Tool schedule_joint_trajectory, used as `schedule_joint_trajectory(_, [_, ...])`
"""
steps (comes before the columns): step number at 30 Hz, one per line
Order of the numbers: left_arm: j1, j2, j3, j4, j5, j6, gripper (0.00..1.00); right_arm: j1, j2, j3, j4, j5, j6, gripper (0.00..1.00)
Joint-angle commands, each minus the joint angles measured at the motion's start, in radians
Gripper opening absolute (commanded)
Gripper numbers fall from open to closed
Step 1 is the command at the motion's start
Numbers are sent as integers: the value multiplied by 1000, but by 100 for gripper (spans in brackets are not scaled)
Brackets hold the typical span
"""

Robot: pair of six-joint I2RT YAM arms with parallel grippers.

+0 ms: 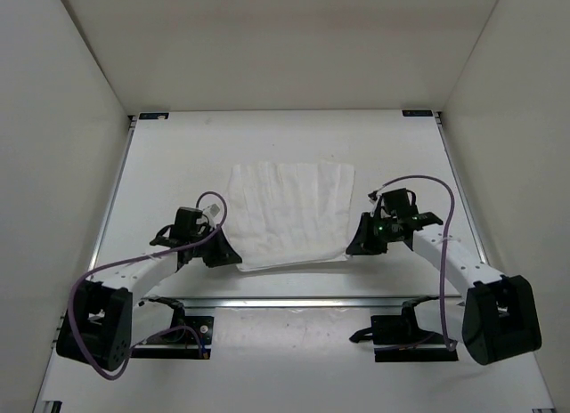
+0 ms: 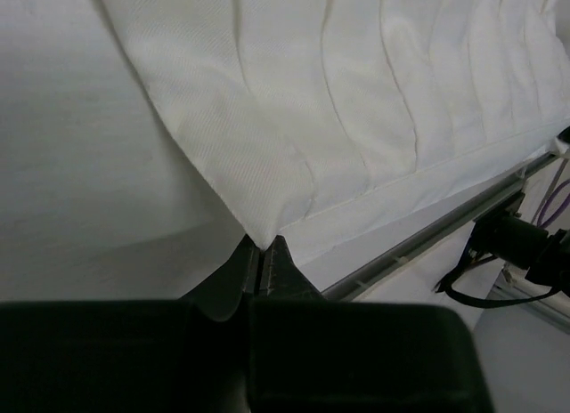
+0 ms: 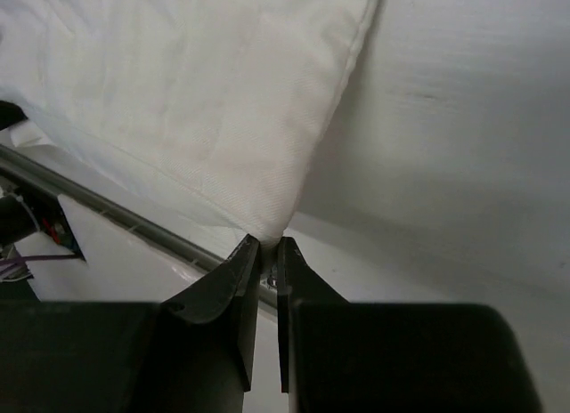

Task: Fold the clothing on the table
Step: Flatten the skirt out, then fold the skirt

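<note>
Gripping near corners of clothing (image 1: 289, 213), left gripper (image 2: 262, 249), right gripper (image 3: 270, 246), long axis left-right

i log the left arm (image 1: 147, 271): white link, black boxy joint housings, left purple cable (image 1: 114, 267) running alongside. right arm (image 1: 450, 253): same white and black, right purple cable (image 1: 419, 178), small green light (image 1: 381, 226) near the wrist. left gripper (image 2: 264, 246) and right gripper (image 3: 270, 246): matte black, wedge-shaped fingers (image 3: 227, 288) tapering to thin tips.
</note>
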Motion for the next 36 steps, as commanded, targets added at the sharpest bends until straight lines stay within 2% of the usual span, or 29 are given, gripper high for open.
schedule_joint_trajectory(1, [21,-101,-36,-43,-69,0,0,9,-105,4,11,11,34,0])
schedule_joint_trajectory(3, [28,-118,-12,-31,-47,-29,0,12,-107,13,53,-11,32,0])
schedule_joint_trajectory(5, [34,-86,69,14,-44,-34,0,0,-58,113,109,-41,13,0])
schedule_joint_trajectory(7, [46,7,271,-21,-37,-20,0,1,11,259,96,-40,-23,0])
schedule_joint_trajectory(8, [43,26,391,-61,-29,4,0,18,40,375,78,-7,-46,0])
schedule_joint_trajectory(11, [55,95,646,-147,-24,26,0,73,48,583,51,121,-92,0])
schedule_joint_trajectory(15, [77,69,856,-243,-49,50,0,75,-27,709,16,138,-115,0])
schedule_joint_trajectory(19, [74,5,936,-309,-38,50,0,65,-101,720,-4,41,-106,0])
schedule_joint_trajectory(25, [72,3,1002,-296,-20,33,0,67,-99,786,-32,35,-127,0])
schedule_joint_trajectory(29, [103,104,980,-236,3,34,0,39,21,826,-9,21,-144,1])
schedule_joint_trajectory(31, [112,167,1007,-201,15,32,0,46,89,896,-4,33,-167,0])
schedule_joint_trajectory(34, [106,297,1125,-217,20,46,0,53,216,1031,-2,61,-188,0])
schedule_joint_trajectory(36, [109,407,1287,-262,28,64,0,46,281,1133,-19,63,-198,0])
